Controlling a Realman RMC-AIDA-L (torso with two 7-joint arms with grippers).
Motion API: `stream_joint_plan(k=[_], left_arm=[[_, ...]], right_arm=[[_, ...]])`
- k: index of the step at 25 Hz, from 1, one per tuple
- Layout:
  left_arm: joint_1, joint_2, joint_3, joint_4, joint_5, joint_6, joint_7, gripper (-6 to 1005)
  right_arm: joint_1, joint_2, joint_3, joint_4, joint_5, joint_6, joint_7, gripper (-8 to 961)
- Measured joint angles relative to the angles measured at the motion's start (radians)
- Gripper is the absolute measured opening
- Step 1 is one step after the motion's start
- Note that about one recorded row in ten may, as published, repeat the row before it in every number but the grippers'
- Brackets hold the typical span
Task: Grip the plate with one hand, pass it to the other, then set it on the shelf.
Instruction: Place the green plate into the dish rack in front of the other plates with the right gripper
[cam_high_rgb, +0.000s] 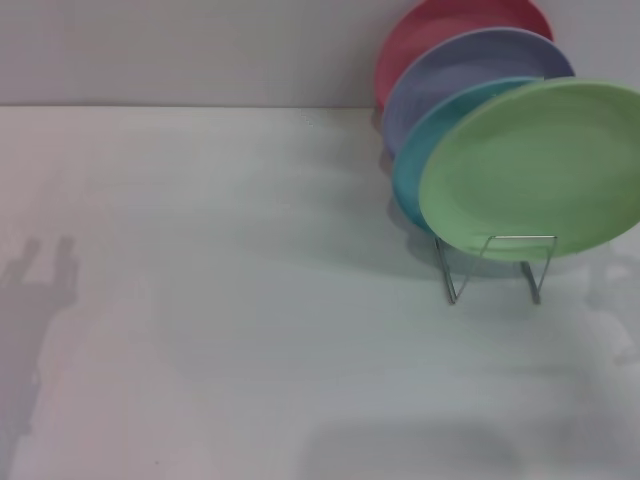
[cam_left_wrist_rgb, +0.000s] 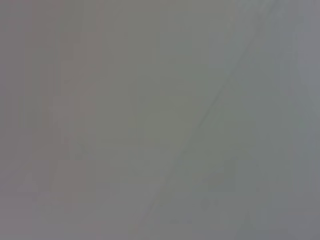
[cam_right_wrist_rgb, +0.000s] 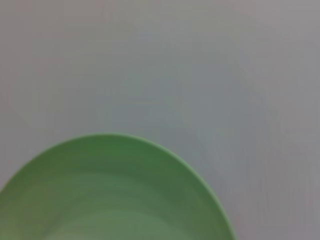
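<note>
Here the light green plate (cam_high_rgb: 535, 170) leans in the wire shelf (cam_high_rgb: 495, 265) on a white table (cam_high_rgb: 220, 300), neither gripper visible.

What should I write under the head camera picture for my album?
Light green plate standing at the front of the wire shelf, with turquoise, lavender and red plates behind it.

Robot body: no arm, casing, cable, screw or marking falls within the head view or either wrist view, so the left gripper and the right gripper cannot be described. The only trace is a soft grey shadow (cam_high_rgb: 40, 290) on the matte white table top (cam_high_rgb: 220, 380), a narrow column topped by two short upright prongs.
</note>
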Motion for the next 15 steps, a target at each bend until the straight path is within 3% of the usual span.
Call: stream_joint_plan(k=[15], left_arm=[[0.012,0.0,0.003,0.006,0.0,0.016,-0.007,460]], right_arm=[[0.009,0.002,-0.011,0.002,-0.006,0.04,-0.104,16]])
